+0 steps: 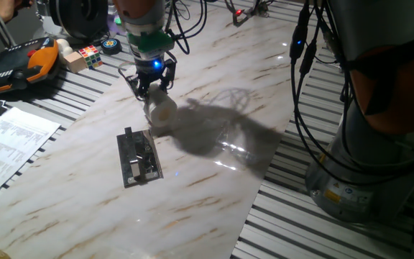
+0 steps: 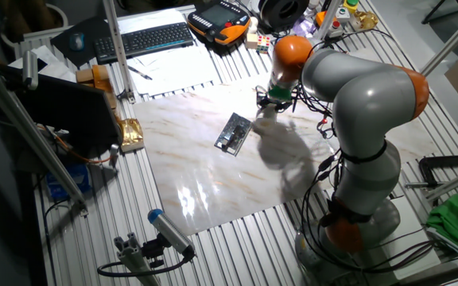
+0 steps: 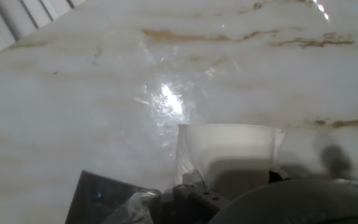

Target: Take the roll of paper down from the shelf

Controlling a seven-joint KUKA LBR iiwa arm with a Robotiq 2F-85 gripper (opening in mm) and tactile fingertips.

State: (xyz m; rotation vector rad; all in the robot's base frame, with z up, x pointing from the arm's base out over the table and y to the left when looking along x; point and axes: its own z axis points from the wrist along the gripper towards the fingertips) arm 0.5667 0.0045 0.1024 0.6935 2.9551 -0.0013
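The roll of paper (image 1: 162, 109) is white and sits between my gripper's fingertips, just above the marble table top (image 1: 214, 180). My gripper (image 1: 153, 88) points down and is shut on the roll's upper end. The shelf (image 1: 139, 157), a dark flat plate with a silvery metal bracket, lies on the table a short way in front of the roll and apart from it. In the other fixed view the shelf (image 2: 234, 133) lies left of the gripper (image 2: 269, 103). In the hand view the roll (image 3: 229, 146) fills the lower middle, close to the camera, with the table beneath.
An orange and black handheld pendant (image 1: 16, 63), a colour cube (image 1: 90, 54) and a small tape roll (image 1: 111, 45) lie at the back left. Printed sheets (image 1: 9, 144) lie at the left edge. The arm's base (image 1: 379, 144) and cables stand at the right.
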